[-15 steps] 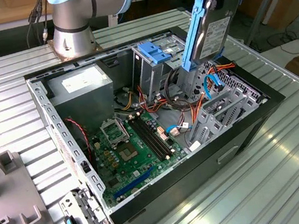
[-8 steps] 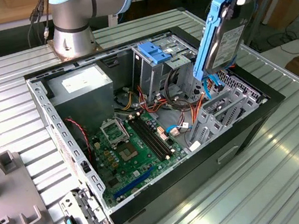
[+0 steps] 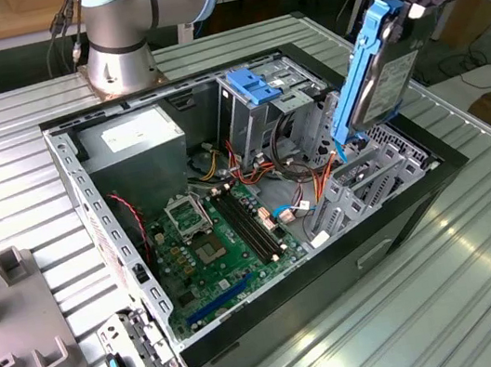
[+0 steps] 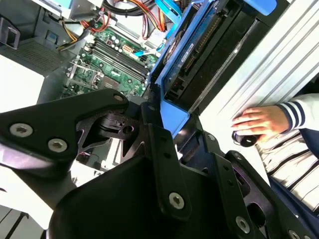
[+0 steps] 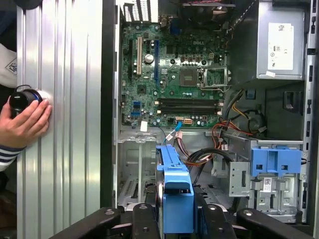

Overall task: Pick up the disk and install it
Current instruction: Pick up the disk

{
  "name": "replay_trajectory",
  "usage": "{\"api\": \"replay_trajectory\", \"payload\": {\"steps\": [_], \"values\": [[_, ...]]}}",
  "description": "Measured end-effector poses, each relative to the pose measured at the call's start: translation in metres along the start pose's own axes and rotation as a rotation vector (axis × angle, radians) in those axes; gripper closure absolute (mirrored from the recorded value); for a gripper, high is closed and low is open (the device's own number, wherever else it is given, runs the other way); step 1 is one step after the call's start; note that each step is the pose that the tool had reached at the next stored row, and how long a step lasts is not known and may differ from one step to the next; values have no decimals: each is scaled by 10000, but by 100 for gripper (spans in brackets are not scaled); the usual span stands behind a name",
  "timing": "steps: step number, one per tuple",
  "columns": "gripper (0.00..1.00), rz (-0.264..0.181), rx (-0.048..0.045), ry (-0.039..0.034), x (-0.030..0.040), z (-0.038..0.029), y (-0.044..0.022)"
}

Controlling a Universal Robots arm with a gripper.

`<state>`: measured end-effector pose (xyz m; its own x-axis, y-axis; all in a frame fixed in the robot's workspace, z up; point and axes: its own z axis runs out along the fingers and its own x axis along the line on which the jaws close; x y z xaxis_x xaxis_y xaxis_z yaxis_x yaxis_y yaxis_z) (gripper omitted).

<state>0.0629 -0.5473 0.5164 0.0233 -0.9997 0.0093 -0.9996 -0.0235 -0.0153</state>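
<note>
Jaws were clamped on the upper end of the disk (image 3: 378, 76), which hung on edge and tilted above the open computer case (image 3: 335, 267). Its lower end was close over the metal drive bays (image 3: 359, 183) at the exterior view's right, beside the motherboard (image 3: 222, 239). In the first wrist view, a person's hand (image 5: 25, 122) rested on a dark knob (image 5: 21, 99) on the ribbed tabletop (image 5: 65, 74).
</note>
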Motion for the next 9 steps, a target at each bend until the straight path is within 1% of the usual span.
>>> {"api": "replay_trajectory", "payload": {"steps": [4, 6, 7, 9], "values": [[64, 2, 0, 27, 118, 2, 3], [64, 4, -2, 50, 154, 1, 4], [64, 8, -2, 60, 187, 3, 5], [64, 8, -2, 61, 187, 10, 5]]}}
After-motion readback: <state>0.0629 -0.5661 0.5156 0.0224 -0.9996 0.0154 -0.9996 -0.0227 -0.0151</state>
